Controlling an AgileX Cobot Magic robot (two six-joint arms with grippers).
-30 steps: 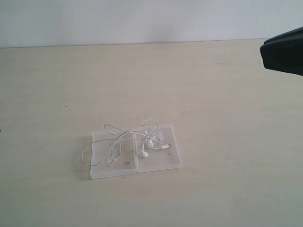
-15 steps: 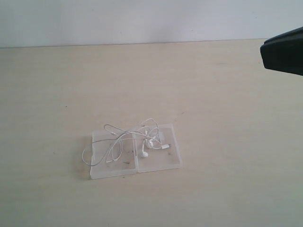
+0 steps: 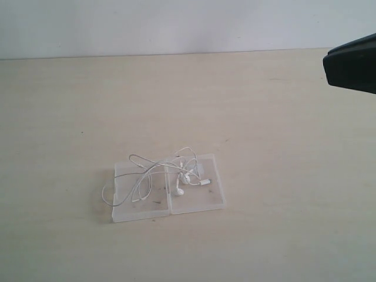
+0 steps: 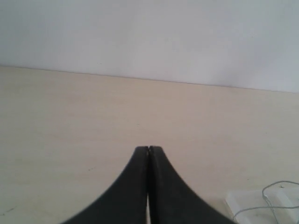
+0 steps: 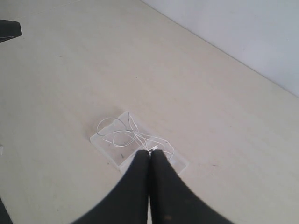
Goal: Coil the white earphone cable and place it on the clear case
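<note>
Right gripper (image 5: 149, 152) closed — cable (image 3: 184, 175) well apart, on clear case (image 3: 202, 200).

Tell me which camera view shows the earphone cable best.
The exterior view: the whole earphone cable lies unhidden, mostly on the case. The right wrist view shows it smaller, partly behind the right pincer. The left wrist view catches only one loop.

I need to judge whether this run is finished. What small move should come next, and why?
Probably one tidy-up: bring the shut left gripper over to nudge the stray loop inward. The white earphone cable lies loosely bundled on the clear case, but one loop hangs past its left edge in the exterior view. The right gripper is shut, well clear.
</note>
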